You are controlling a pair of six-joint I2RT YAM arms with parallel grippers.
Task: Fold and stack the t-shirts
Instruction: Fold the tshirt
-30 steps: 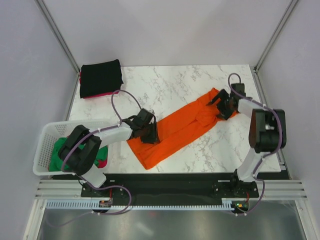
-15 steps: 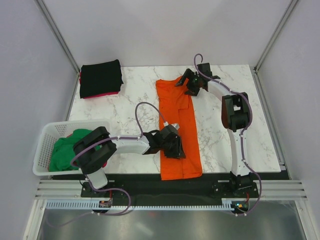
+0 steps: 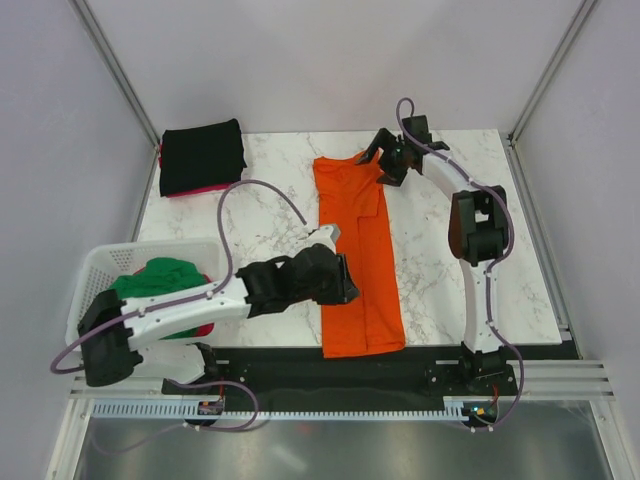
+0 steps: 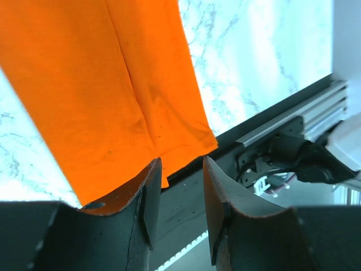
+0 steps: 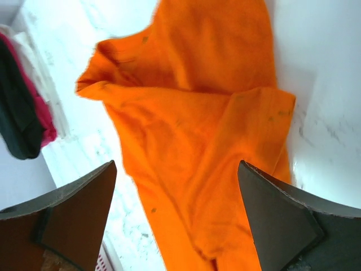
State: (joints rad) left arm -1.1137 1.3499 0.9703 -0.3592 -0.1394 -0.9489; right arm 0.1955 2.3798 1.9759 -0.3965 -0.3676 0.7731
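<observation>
Orange fabric t-shirt (image 3: pixel 358 250), folded into a long strip, is laid on the white marbled table (image 3: pixel 270 190), the left gripper (image 3: pixel 347 286) set partly parted at its left edge, the right gripper (image 3: pixel 381 165) spread wide over its far end.

1. The left arm (image 3: pixel 180 308) is raised and stretched out, running from its base at the near left toward the middle, with its purple cable arching above it.
2. The left gripper (image 3: pixel 338 280) points to the right. In the wrist view its fingers (image 4: pixel 148 197) stand partway apart and hold nothing.
3. The right arm (image 3: pixel 478 225) reaches far out from its base at the near right, bent at the elbow, with the forearm angling left at the far side.
4. The right gripper (image 3: pixel 384 160) points left and downward. Its fingers (image 5: pixel 73 217) are spread wide and grip nothing.
</observation>
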